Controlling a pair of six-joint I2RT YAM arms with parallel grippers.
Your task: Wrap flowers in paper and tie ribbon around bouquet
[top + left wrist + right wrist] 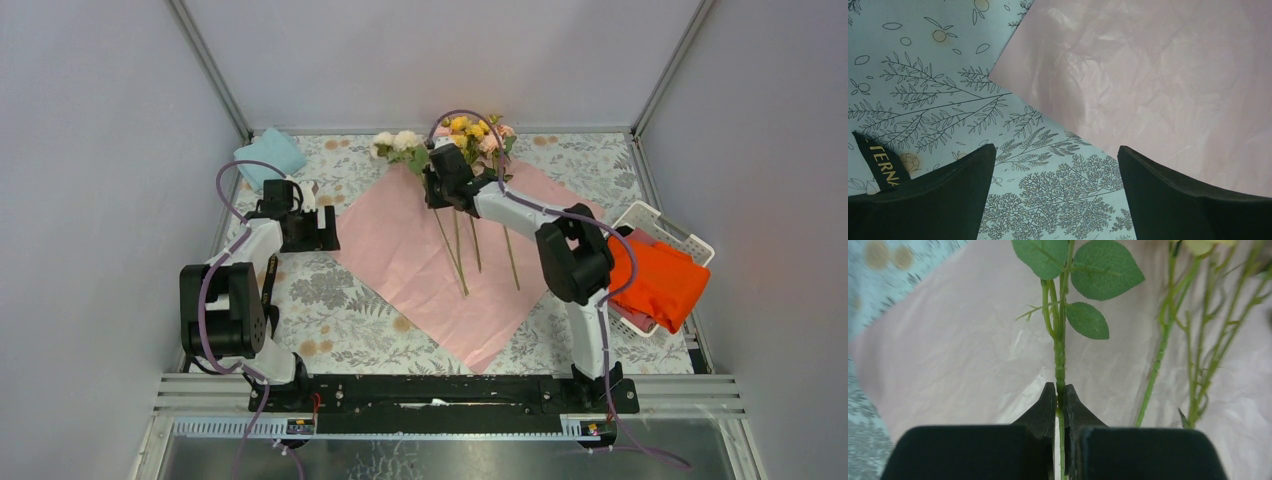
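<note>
Right wrist view: right tool (1060,392) clamped on one stem of the flowers (1060,350), over the paper (948,355), far centre. Left tool (1055,150) apart beside ribbon (880,162). Best move gently, laying stem parallel to the others.

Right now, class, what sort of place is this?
Probably a robot test booth: plain grey walls close in a cloth-covered table, and a left arm and right arm are bolted to a rail at its near edge.
</note>
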